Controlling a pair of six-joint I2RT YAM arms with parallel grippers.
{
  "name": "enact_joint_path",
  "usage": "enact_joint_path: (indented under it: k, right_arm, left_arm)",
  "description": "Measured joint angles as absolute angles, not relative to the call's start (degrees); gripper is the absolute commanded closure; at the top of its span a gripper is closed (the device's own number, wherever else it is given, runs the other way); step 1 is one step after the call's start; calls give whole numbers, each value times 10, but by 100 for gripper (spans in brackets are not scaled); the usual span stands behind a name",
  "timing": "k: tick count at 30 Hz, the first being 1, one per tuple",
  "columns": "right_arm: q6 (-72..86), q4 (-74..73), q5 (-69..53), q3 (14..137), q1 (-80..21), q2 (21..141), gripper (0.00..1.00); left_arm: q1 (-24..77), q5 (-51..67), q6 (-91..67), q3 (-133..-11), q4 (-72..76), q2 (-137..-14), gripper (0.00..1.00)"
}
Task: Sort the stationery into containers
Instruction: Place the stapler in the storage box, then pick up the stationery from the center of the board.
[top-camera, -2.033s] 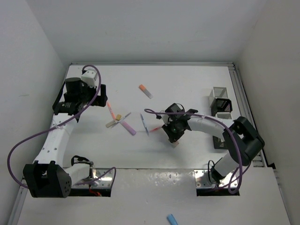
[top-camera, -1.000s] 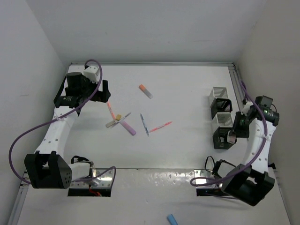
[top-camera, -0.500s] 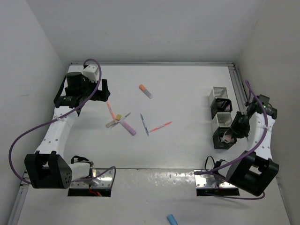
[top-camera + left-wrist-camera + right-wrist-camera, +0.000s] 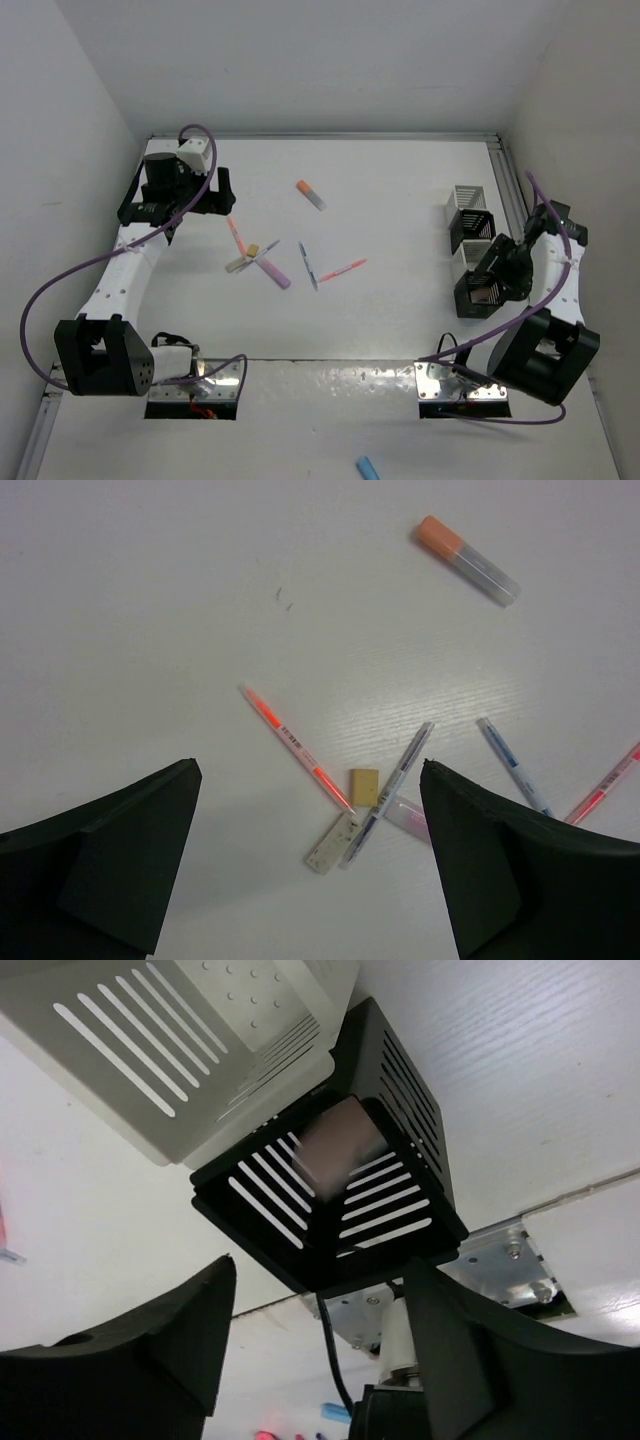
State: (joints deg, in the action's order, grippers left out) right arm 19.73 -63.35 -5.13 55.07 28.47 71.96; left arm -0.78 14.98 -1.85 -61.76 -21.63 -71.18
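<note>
Right gripper (image 4: 318, 1270) parted and empty above the nearest black slotted metal box (image 4: 400, 1100); left gripper (image 4: 308, 770) spread wide, holding nothing.
On the white table (image 4: 400, 190): four pens – orange-pink pen (image 4: 297, 748), grey pen (image 4: 395, 780), blue pen (image 4: 510, 762), pink pen (image 4: 605, 795); two markers – orange-capped marker (image 4: 467, 559), purple marker (image 4: 402, 816); two blocks – tan eraser block (image 4: 364, 785), whitish eraser block (image 4: 332, 842). Four boxes line the right edge. Left arm is held up at far left, fingers slanted toward the cluster; right arm bends back over the boxes. One blurred pinkish block (image 4: 340, 1145) shows inside the nearest black box; other contents cannot be told.
</note>
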Motion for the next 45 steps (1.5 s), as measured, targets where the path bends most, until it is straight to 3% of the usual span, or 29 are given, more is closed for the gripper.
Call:
enact_joint_path:
  k: [2,5,11,21,26,32,45]
  right_arm:
    - [197,-641,-55,554,285,719,26]
    - [196,-655,-71,570,285,719,25]
    - [175,-653,-119,633,257,692,33]
    - [52,-596,-89,678,-37,683,38]
    - [8,-582,-57,680,-113,693,38]
    - [-3,-570,-46,693,-126,730,39]
    - [2,-566,-51,693,-117,732,39]
  left_arm:
    - [-8,146,-18,-618,-216,-712,1]
    - [-8,142,-18,-618,-216,-712,1]
    - [-8,149,-13,-622,-217,-712,0]
    - [-36,178,5,-639,-261,-740,11]
    - [-36,184,57,-623,-283,-749,18]
    - [-32,196,131,-594,-301,-771,36]
    - [-2,186,206,-545,-309,-873,33]
